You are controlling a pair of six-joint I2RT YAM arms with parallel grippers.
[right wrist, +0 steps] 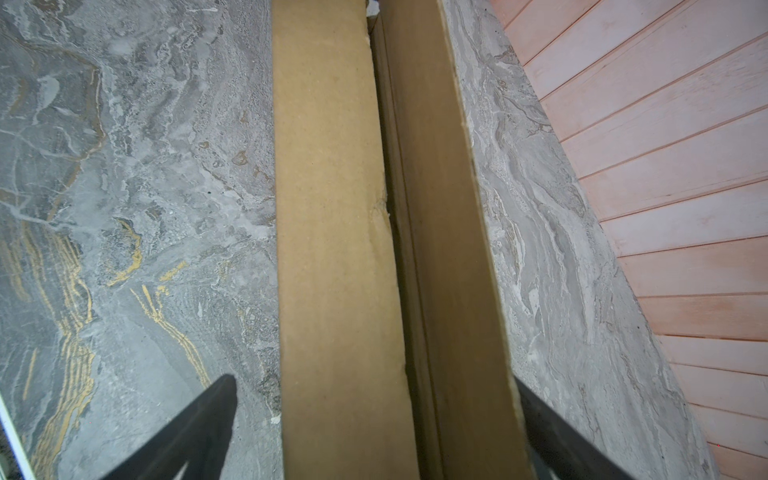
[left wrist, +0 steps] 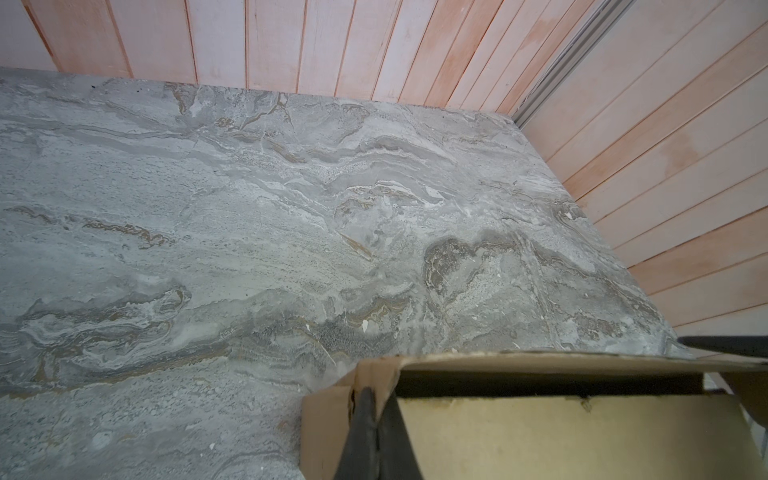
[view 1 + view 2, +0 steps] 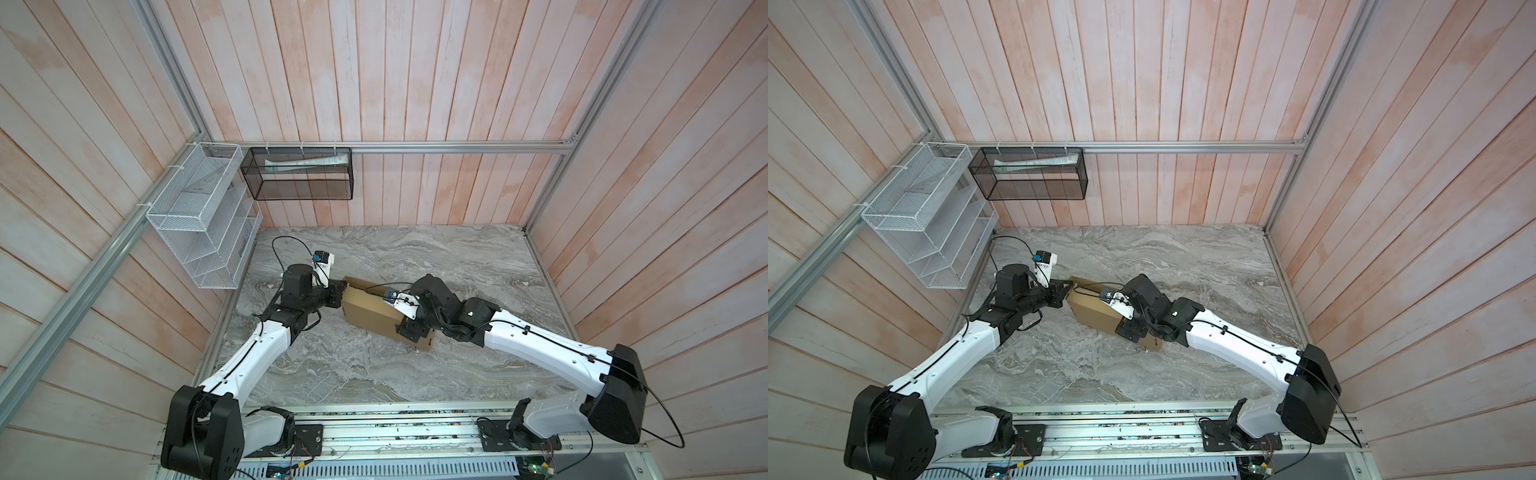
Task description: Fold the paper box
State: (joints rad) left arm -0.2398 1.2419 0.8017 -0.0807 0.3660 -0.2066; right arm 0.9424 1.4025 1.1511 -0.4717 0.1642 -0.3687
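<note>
The tan paper box [image 3: 372, 309] [image 3: 1094, 309] lies slanted in the middle of the marble table, with its top panels folded over. My left gripper [image 3: 338, 293] [image 3: 1065, 291] is at the box's left end. In the left wrist view this gripper [image 2: 374, 399] is shut, pinching a corner flap of the box [image 2: 540, 436]. My right gripper [image 3: 410, 329] [image 3: 1129, 330] sits over the box's right end. In the right wrist view it [image 1: 374, 382] is open, one finger on each side of the box [image 1: 340, 249]. One finger stands apart from the box; the other is close against its edge.
A white wire rack [image 3: 199, 216] hangs on the left wall. A black mesh basket [image 3: 299, 174] holding a white packet hangs on the back wall. The grey marble table [image 3: 415, 374] is closed in by wood-panelled walls on three sides.
</note>
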